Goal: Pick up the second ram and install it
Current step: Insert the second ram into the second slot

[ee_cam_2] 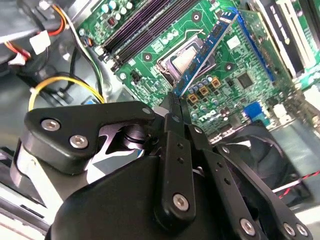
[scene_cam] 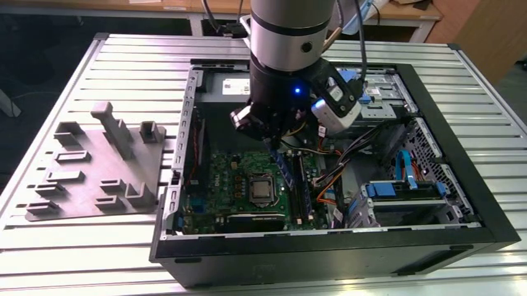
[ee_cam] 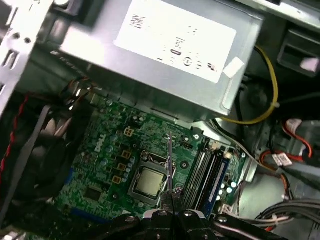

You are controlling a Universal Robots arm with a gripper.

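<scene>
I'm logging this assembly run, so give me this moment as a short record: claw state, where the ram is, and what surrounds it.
claw: shut on one end of the second ram
second ram: held above the motherboard, near the processor, not seated in the memory slots
memory slots: long rails beside the processor
computer case: open, lying on the slatted table
grey fixture plate: on the table, at the exterior view's left of the case
</scene>
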